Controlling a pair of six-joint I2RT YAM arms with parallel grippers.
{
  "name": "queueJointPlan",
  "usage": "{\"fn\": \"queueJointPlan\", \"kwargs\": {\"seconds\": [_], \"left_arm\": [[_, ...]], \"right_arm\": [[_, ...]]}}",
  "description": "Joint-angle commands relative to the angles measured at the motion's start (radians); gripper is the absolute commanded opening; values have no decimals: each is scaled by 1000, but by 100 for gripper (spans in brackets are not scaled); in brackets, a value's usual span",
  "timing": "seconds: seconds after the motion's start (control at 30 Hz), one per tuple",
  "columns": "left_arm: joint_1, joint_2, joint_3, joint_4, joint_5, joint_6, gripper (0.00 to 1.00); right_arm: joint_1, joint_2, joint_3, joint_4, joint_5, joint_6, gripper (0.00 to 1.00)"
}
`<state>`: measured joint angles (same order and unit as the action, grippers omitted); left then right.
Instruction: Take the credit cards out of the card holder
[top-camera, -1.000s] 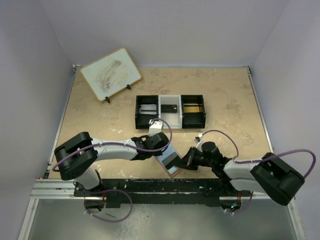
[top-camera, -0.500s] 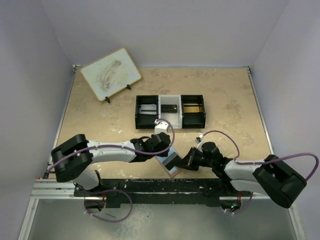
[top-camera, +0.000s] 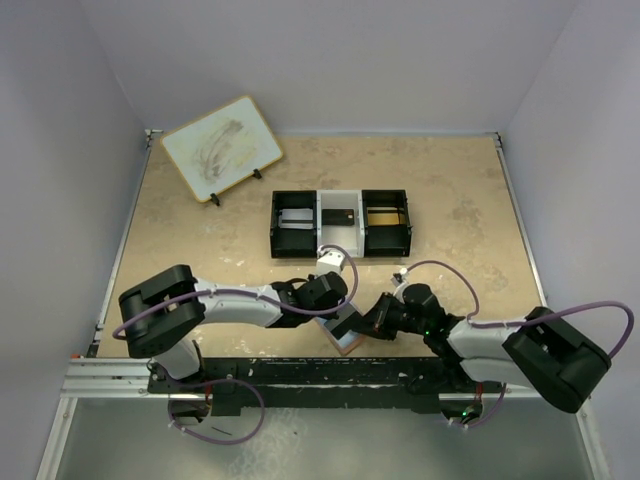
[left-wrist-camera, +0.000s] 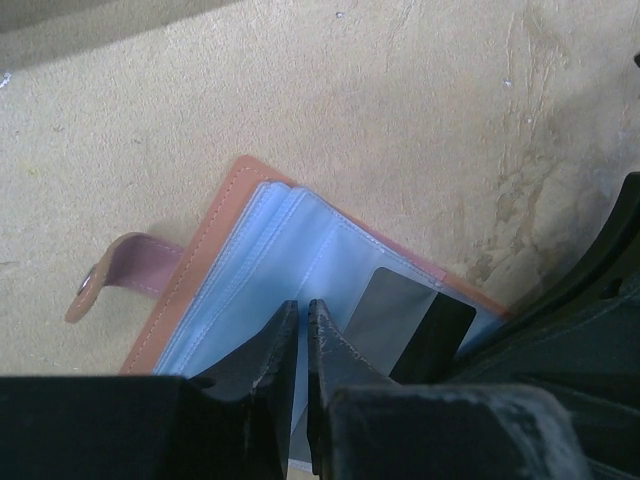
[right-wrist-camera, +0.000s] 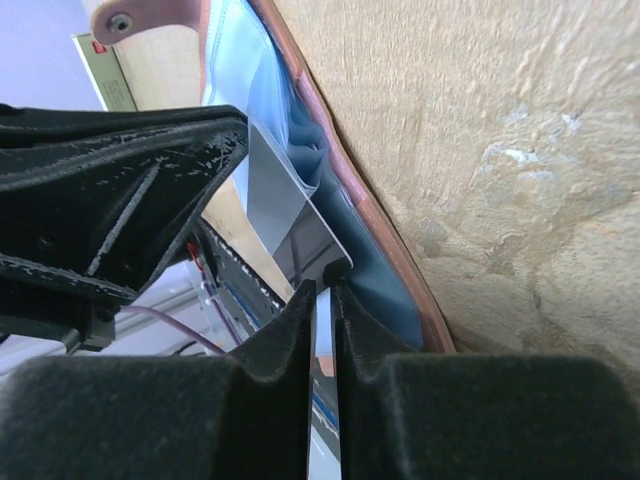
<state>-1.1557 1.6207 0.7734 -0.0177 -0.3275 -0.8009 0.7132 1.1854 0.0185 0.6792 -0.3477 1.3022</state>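
From above, a board (top-camera: 221, 148) stands far left and a tray (top-camera: 273, 225) sits mid-counter (top-camera: 450, 200); neither wrist camera catches them. The card holder (top-camera: 343, 338) lies open near the front edge between my arms. My left wrist view shows its brown rim, snap strap (left-wrist-camera: 120, 275) and pale blue sleeves, with my left fingers (left-wrist-camera: 275, 350) pressed almost together on a sleeve. My right fingers (right-wrist-camera: 290, 320) pinch the dark corner of a grey credit card (right-wrist-camera: 285, 215).
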Motion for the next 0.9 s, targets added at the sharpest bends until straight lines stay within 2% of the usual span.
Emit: {"fn": "queueJointPlan", "kwargs": {"seconds": [0.0,0.2,0.5,0.57,0.73,0.77,0.87], "left_arm": [[-29,42,0,-88,-5,-10,4],[-36,50,8,-115,-45,-44,2],[-44,59,17,-150,-94,-78,0],[-44,59,21,-167,-114,-87,0],[-44,58,27,-177,-128,-93,0],[-44,59,29,-176,-129,-96,0],[-45,68,38,-182,-134,-108,0]], "right_arm": [[2,-18,32,0,79,13,16],[2,13,51,24,86,16,21],[4,133,27,191,100,71,25],[6,150,3,243,111,108,27],[32,151,11,240,161,133,34],[34,157,19,244,161,130,34],[44,170,31,291,166,129,21]]}}
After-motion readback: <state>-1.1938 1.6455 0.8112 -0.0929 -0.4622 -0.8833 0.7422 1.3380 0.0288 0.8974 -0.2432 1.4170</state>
